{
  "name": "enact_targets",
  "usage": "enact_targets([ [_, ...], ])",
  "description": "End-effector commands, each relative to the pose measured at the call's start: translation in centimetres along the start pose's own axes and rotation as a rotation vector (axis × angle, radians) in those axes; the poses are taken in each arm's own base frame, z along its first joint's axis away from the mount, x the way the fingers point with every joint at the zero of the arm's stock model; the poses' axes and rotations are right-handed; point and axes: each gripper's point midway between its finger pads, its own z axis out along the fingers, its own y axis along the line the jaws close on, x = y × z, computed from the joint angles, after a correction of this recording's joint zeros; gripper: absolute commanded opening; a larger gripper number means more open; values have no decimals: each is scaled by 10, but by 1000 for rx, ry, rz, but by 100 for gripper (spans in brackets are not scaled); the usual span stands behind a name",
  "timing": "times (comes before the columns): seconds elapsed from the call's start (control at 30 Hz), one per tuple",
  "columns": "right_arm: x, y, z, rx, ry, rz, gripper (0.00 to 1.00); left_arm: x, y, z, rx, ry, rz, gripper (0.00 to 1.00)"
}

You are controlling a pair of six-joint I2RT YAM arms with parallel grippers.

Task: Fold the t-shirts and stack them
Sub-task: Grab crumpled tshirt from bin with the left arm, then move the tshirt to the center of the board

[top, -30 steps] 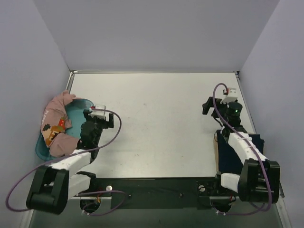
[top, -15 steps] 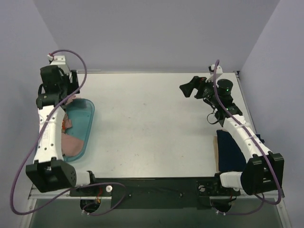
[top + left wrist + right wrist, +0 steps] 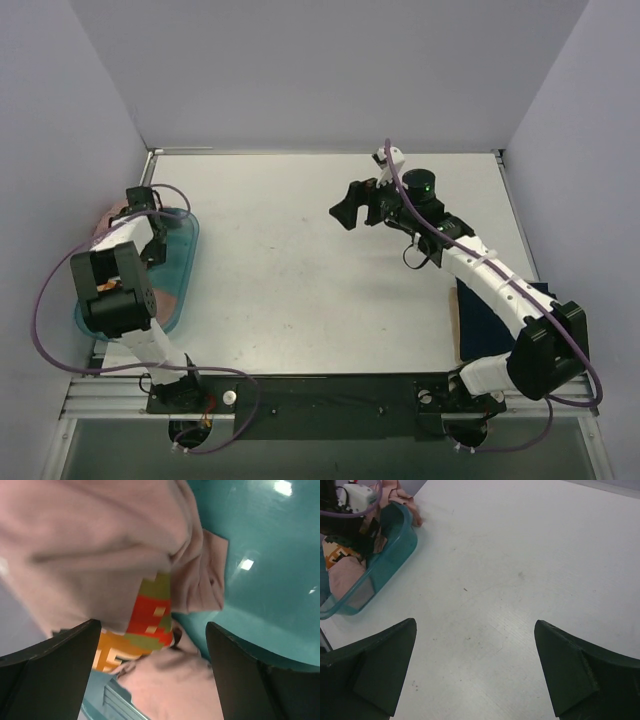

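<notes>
The dusty pink t-shirt (image 3: 100,545) with its orange print (image 3: 145,625) lies crumpled in the teal tray (image 3: 265,555). My left gripper (image 3: 155,680) hangs open just above it, holding nothing. In the top view the left gripper (image 3: 152,240) is over the tray's (image 3: 188,250) far end, and the pink shirt (image 3: 110,216) spills over the far-left rim. My right gripper (image 3: 345,213) is open and empty above the middle of the table; in its wrist view (image 3: 475,670) only bare table lies between the fingers. The navy t-shirt (image 3: 480,325) lies at the right edge, partly under the right arm.
The tray (image 3: 380,570) with the pink shirt (image 3: 345,575) stands against the left wall. Grey walls close the table on the left, back and right. The right arm stretches diagonally across the right half of the table.
My left gripper has come down from the raised back-left corner into the tray over the pink shirt. My right gripper has swung left toward the table's middle.
</notes>
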Motion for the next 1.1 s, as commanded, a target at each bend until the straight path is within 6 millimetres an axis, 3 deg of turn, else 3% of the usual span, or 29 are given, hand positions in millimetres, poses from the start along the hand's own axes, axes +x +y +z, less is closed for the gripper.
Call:
enact_targets([
  [0.0, -21, 17, -3, -6, -44, -83, 99, -16, 13, 35, -144, 1, 31, 97],
  [0.1, -20, 21, -6, -2, -38, -87, 99, -15, 12, 54, -201, 29, 62, 97],
  [0.13, -20, 23, -9, -5, -43, -94, 99, -14, 12, 56, -210, 27, 61, 88],
  [0.17, -19, 22, -10, 1, -43, -98, 99, -15, 12, 56, -208, 26, 62, 75],
  [0.2, -20, 21, -13, 6, -46, -107, 99, -16, 9, 54, -190, 21, 59, 38],
  [0.27, -18, 18, -15, 29, -41, -119, 99, -16, 8, 41, -146, 4, 46, 4],
  [0.33, -16, 15, -16, 41, -38, -125, 99, -28, 15, 19, -109, -59, 12, 0],
  [0.4, -18, 16, -14, 33, -38, -126, 99, -39, 24, -18, -27, -92, -30, 0],
  [0.43, -19, 18, -12, 29, -35, -123, 99, -69, 34, -49, 26, -192, -93, 0],
  [0.47, -23, 21, -12, 14, -38, -121, 99, -72, 39, -70, 64, -195, -97, 0],
  [0.5, -28, 24, -10, 7, -43, -116, 99, -102, 47, -105, 135, -309, -142, 0],
  [0.53, -32, 27, -9, -8, -45, -114, 99, -107, 47, -129, 191, -339, -137, 0],
  [0.57, -41, 32, -8, -20, -50, -110, 99, -134, 55, -173, 257, -470, -148, 0],
  [0.6, -44, 35, -7, -30, -49, -104, 99, -137, 53, -194, 304, -502, -132, 0],
  [0.63, -52, 39, -6, -36, -49, -94, 99, -158, 55, -240, 348, -629, -116, 0],
  [0.67, -55, 41, -7, -42, -46, -83, 99, -160, 51, -260, 375, -664, -86, 0],
  [0.7, -64, 45, -8, -46, -48, -72, 99, -172, 45, -304, 421, -779, -41, 0],
  [0.73, -75, 49, -9, -49, -59, -69, 99, -174, 41, -324, 447, -825, -24, 0],
  [0.77, -70, 48, -10, -41, -32, -47, 99, -176, 34, -355, 500, -900, -4, 0],
  [0.8, -83, 52, -13, -48, -57, -52, 99, -173, 13, -382, 601, -950, 49, 0],
  [0.83, -75, 49, -17, -33, -17, -33, 99, -174, 2, -404, 659, -985, 61, 0],
  [0.97, -80, 43, -34, -35, 6, 35, 99, -157, -59, -453, 941, -964, 146, 0],
  [1.0, -80, 30, -38, -13, 9, 70, 99, -153, -79, -467, 1015, -959, 168, 0],
  [1.03, -81, 32, -43, -37, 13, 103, 99, -152, -87, -476, 1052, -964, 175, 0],
  [1.07, -78, 18, -47, -10, 18, 148, 98, -149, -110, -485, 1113, -936, 199, 0],
])
